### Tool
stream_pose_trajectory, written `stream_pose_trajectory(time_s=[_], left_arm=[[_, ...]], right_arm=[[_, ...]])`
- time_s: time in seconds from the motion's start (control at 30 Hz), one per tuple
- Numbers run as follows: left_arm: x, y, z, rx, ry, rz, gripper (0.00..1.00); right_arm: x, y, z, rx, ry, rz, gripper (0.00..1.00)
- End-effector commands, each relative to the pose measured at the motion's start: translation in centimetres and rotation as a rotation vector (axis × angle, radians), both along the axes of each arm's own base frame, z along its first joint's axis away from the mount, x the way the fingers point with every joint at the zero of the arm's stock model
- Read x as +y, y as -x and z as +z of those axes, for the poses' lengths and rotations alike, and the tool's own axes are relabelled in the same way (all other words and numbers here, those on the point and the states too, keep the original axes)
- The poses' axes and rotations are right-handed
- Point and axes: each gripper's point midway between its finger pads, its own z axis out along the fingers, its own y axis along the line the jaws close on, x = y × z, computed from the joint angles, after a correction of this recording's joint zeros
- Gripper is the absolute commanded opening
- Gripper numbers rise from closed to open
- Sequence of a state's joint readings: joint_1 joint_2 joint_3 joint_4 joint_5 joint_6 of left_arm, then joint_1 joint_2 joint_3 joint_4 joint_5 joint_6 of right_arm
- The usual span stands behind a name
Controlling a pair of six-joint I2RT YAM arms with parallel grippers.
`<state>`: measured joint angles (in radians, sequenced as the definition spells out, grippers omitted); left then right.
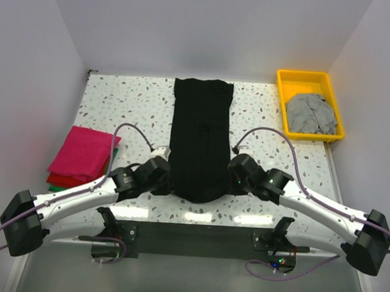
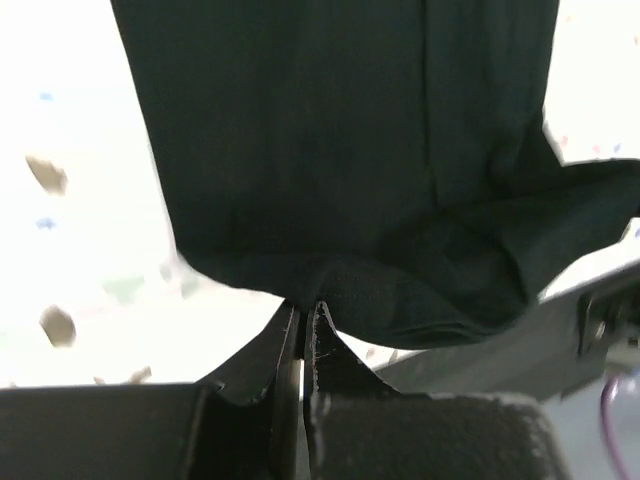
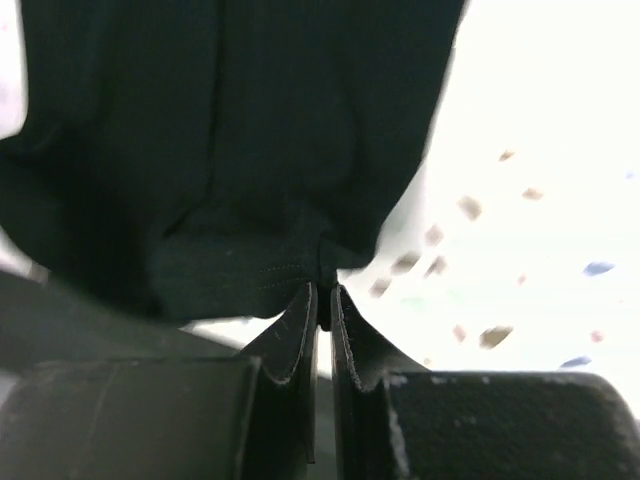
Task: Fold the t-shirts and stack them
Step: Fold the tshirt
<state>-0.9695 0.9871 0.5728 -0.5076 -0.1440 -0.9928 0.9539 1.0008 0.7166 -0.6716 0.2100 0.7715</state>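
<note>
On the speckled table (image 1: pixel 119 103), the black t-shirt (image 1: pixel 200 140) lies as a long strip at centre. The left gripper (image 2: pixel 303 312) and right gripper (image 3: pixel 324 292) each pinch a corner of its near hem. Raising both corners level and together should keep the fold square.

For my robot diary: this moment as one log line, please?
left gripper: shut on black shirt | right gripper: shut on black shirt | folded pile: left | grey shirt: in yellow tray

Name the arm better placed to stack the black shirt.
Probably left: the folded pile lies on its side. Left fingers and right fingers both pinch the black shirt at its near hem.
</note>
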Motion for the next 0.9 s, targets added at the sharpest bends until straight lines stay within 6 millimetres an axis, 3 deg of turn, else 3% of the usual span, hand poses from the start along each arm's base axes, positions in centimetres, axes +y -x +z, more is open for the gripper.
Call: stream_pose_trajectory(time_s=[0.0, 0.07, 0.1, 0.13, 0.17, 0.2, 0.27, 0.3, 0.33, 0.4, 0.43, 0.5, 0.6, 0.7, 0.73, 0.87], left_arm=[[-1.4, -5.7, 4.0, -0.163, 0.035, 0.019, 0.0], [-1.0, -8.4, 3.9, -0.173, 0.01, 0.06, 0.0], [-1.6, -9.7, 5.1, -0.187, 0.036, 0.064, 0.0], [-1.2, -11.5, 4.7, -0.184, 0.02, 0.095, 0.0], [-1.2, -12.6, 4.8, -0.189, 0.019, 0.111, 0.0], [-1.5, -14.1, 6.2, -0.215, 0.035, 0.124, 0.0], [-0.9, -16.8, 5.6, -0.207, -0.003, 0.162, 0.0], [-1.2, -18.4, 7.0, -0.228, 0.013, 0.176, 0.0], [-0.7, -19.7, 5.9, -0.208, -0.013, 0.193, 0.0], [-0.9, -22.0, 6.9, -0.225, 0.001, 0.21, 0.0], [-0.6, -23.2, 5.7, -0.2, -0.01, 0.217, 0.0], [-1.0, -25.1, 6.2, -0.2, 0.008, 0.22, 0.0], [-0.6, -27.9, 4.1, -0.163, -0.01, 0.241, 0.0], [0.1, -30.2, 3.9, -0.156, 0.012, 0.253, 0.0], [0.6, -31.0, 3.0, -0.145, 0.0, 0.265, 0.0], [1.0, -32.8, 2.4, -0.13, 0.015, 0.267, 0.0]], right_arm=[[0.5, -5.0, 2.8, -0.107, 0.008, 0.038, 0.0], [-0.1, -7.7, 2.0, -0.071, 0.023, -0.007, 0.0], [0.5, -9.3, 2.9, -0.094, 0.011, -0.005, 0.0], [-0.1, -10.9, 2.9, -0.092, 0.012, -0.039, 0.0], [0.1, -11.8, 1.7, -0.059, 0.036, -0.042, 0.0], [0.6, -13.5, 2.9, -0.092, 0.02, -0.046, 0.0], [0.1, -15.9, 2.9, -0.09, 0.022, -0.088, 0.0], [0.6, -17.5, 3.0, -0.094, 0.012, -0.094, 0.0], [0.2, -18.7, 2.8, -0.09, 0.013, -0.118, 0.0], [0.7, -21.0, 2.5, -0.086, 0.012, -0.127, 0.0], [0.3, -22.0, 2.4, -0.083, 0.012, -0.147, 0.0], [0.6, -24.1, 1.9, -0.079, 0.013, -0.16, 0.0], [0.2, -26.8, 0.8, -0.053, 0.003, -0.19, 0.0], [0.3, -28.8, 0.5, -0.047, -0.024, -0.204, 0.0], [-0.1, -29.4, -0.4, -0.032, -0.017, -0.218, 0.0], [-0.6, -30.9, -0.6, -0.031, -0.049, -0.235, 0.0]])
